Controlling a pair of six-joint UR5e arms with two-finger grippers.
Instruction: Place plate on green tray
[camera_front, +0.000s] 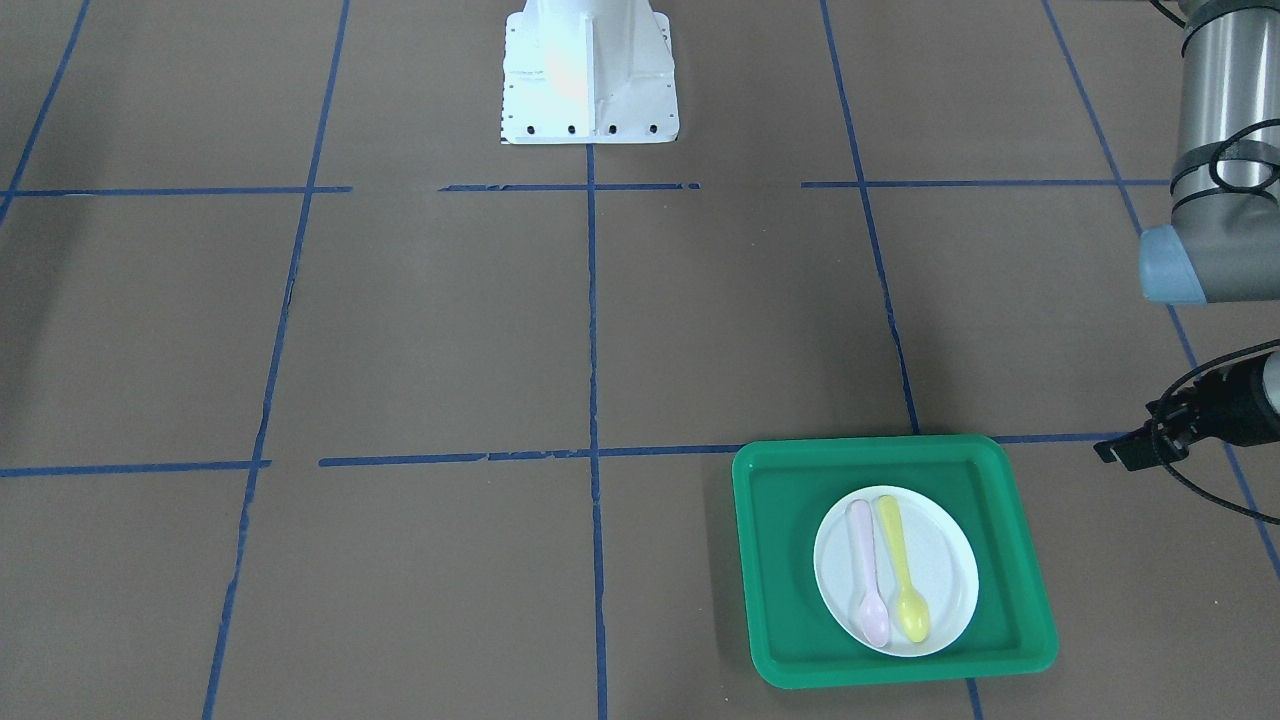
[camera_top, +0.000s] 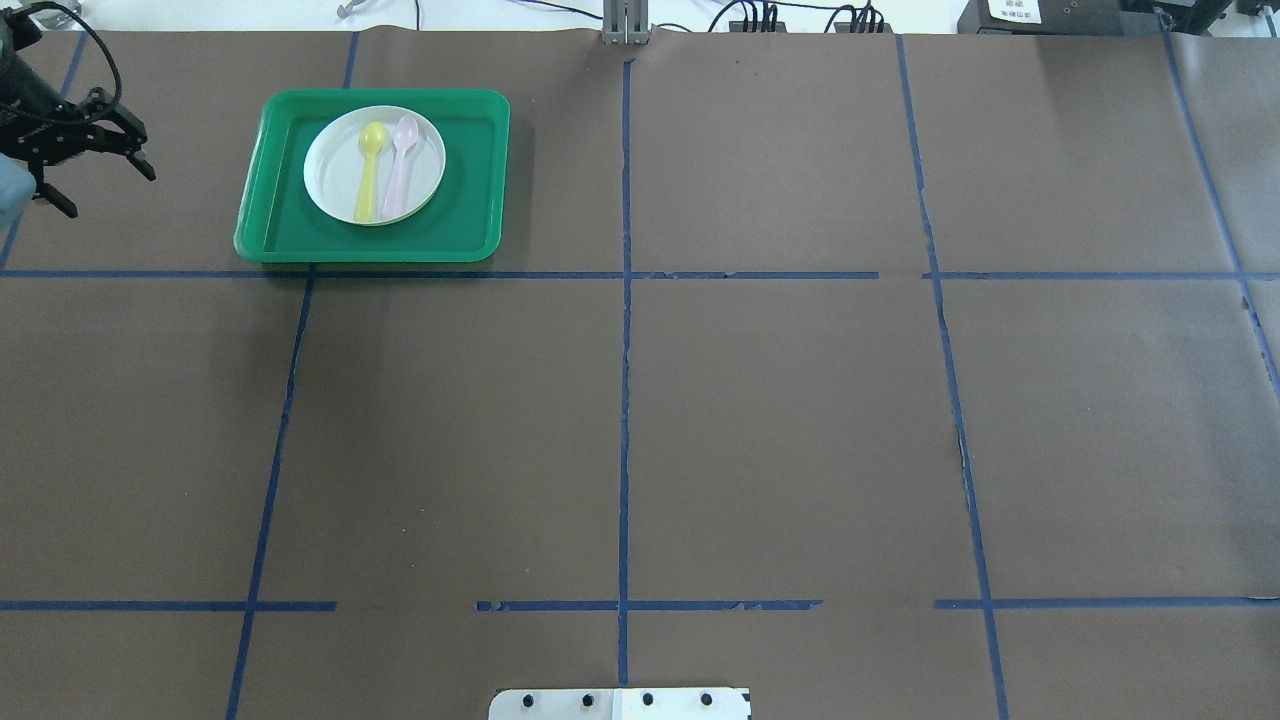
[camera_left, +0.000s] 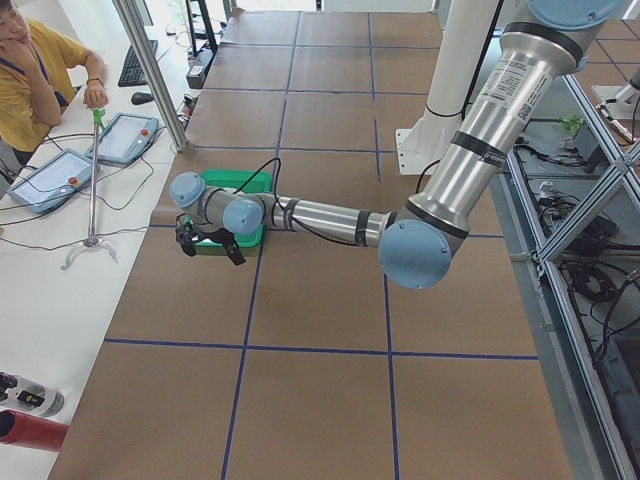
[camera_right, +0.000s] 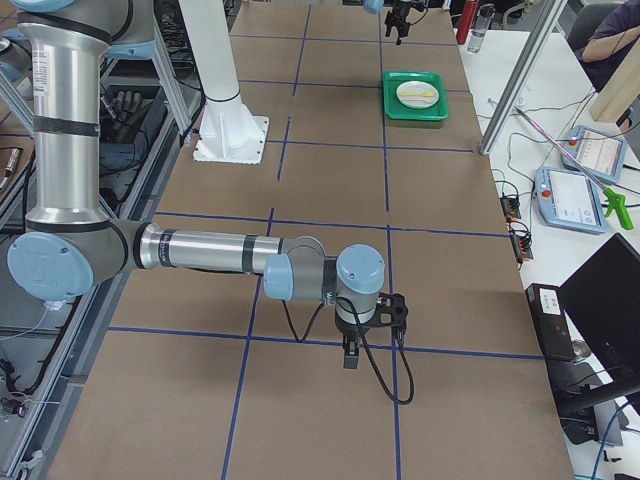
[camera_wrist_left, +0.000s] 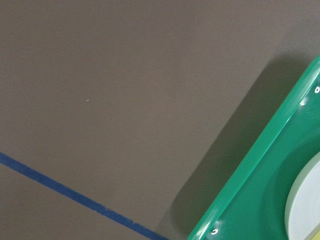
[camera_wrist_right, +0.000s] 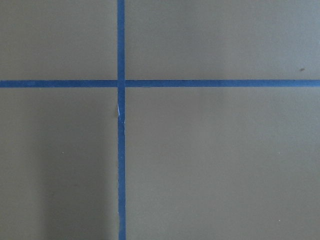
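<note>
Plate (camera_top: 328, 172) lies flat inside tray (camera_top: 470, 190), w/ yellow spoon (camera_top: 368, 180) + pink spoon (camera_top: 399, 168) side by side on it. L gripper (camera_top: 108, 190) is near the tray's left rim, not touching, fingers spread, empty. R gripper (camera_right: 352, 352) is well apart over table (camera_top: 700, 400); can't tell if open/closed.

The overhead view looks forward and down from behind the robot base (camera_top: 620, 705). The front-facing view faces it steeply from across the table (camera_front: 420, 330). Both share the green tray (camera_top: 470, 200). The two side views look along the table from opposite ends. Each wrist view sits close above the table, the left catching the green tray's rim.
</note>
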